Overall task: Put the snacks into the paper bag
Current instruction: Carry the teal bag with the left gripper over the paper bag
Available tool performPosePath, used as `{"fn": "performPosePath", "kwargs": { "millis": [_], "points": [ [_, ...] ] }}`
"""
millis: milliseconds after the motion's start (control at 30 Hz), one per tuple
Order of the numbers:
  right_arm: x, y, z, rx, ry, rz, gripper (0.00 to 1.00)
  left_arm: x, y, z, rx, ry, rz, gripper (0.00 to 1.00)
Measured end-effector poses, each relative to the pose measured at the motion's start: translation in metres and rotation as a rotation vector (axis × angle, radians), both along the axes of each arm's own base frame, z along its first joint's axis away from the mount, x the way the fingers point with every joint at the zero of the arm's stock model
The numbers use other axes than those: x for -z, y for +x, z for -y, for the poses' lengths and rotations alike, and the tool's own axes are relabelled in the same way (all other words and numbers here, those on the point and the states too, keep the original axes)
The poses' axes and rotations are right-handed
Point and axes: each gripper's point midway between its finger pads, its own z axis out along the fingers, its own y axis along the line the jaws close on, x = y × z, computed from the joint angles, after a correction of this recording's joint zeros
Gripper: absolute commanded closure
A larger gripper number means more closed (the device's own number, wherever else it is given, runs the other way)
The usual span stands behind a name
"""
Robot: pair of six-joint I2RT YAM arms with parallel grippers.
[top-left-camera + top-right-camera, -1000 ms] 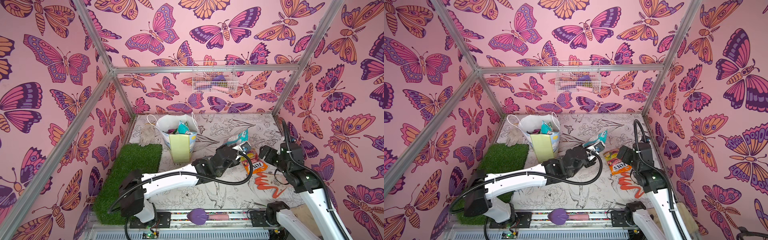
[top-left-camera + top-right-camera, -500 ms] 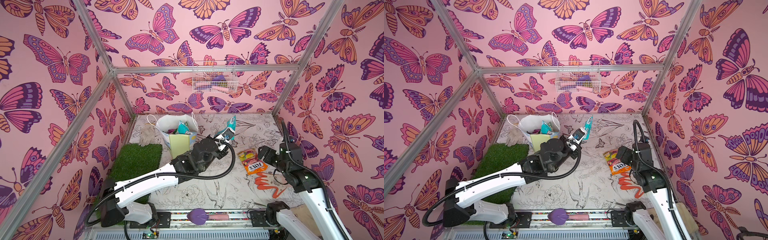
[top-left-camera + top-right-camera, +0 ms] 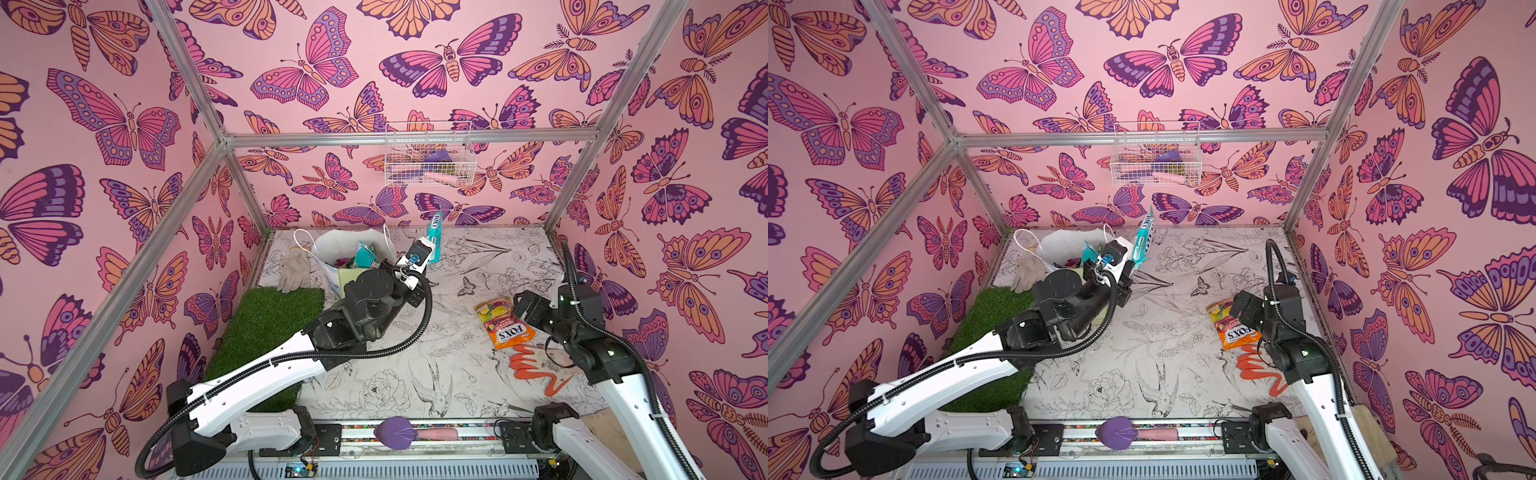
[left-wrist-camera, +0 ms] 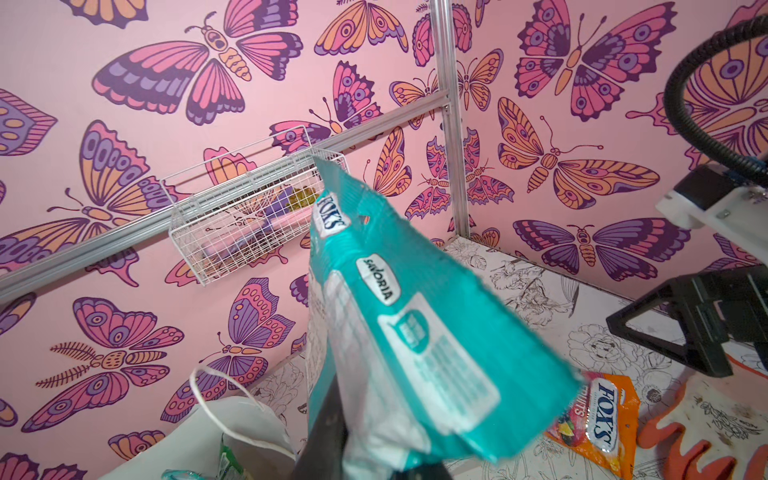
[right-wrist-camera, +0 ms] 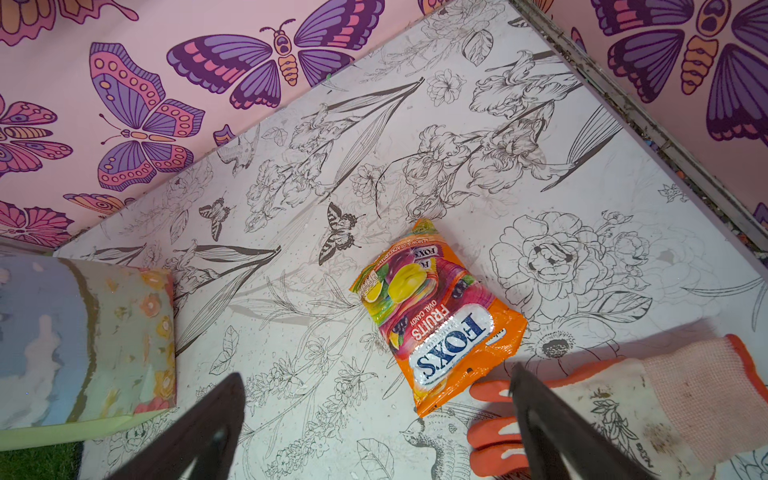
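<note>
Left wrist view: the left tool (image 3: 429,255) is pinched nearly closed on the lower edge of a teal packet (image 4: 415,332). It holds the packet upright in the air, just right of the paper bag (image 3: 332,245) at the far left of the tabletop (image 3: 457,374). The right tool (image 5: 376,374) gapes wide and empty. It is poised by the orange Fox's bag (image 5: 440,328), which lies flat on the right, touching an orange-and-grey glove (image 5: 582,395).

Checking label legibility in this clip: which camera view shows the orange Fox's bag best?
The right wrist view: the orange Fox's bag lies whole, close and unobstructed, its print readable. In both top views the bag is small and distant. The left wrist view shows only part of it, cut off behind the teal packet.
</note>
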Motion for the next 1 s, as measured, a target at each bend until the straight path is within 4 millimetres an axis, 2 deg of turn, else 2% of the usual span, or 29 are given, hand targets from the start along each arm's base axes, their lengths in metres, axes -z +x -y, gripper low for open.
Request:
{"fn": "performPosePath", "kwargs": {
  "millis": [433,1000],
  "points": [
    [0.002,0.001,-0.003,-0.015,0.012,-0.002,0.00,-0.017,0.019,-0.052,-0.131,-0.093,-0.001,0.88],
    [0.004,0.002,-0.005,-0.017,0.019,-0.005,0.00,-0.042,0.017,-0.095,-0.192,-0.186,0.023,0.88]
  ]
}}
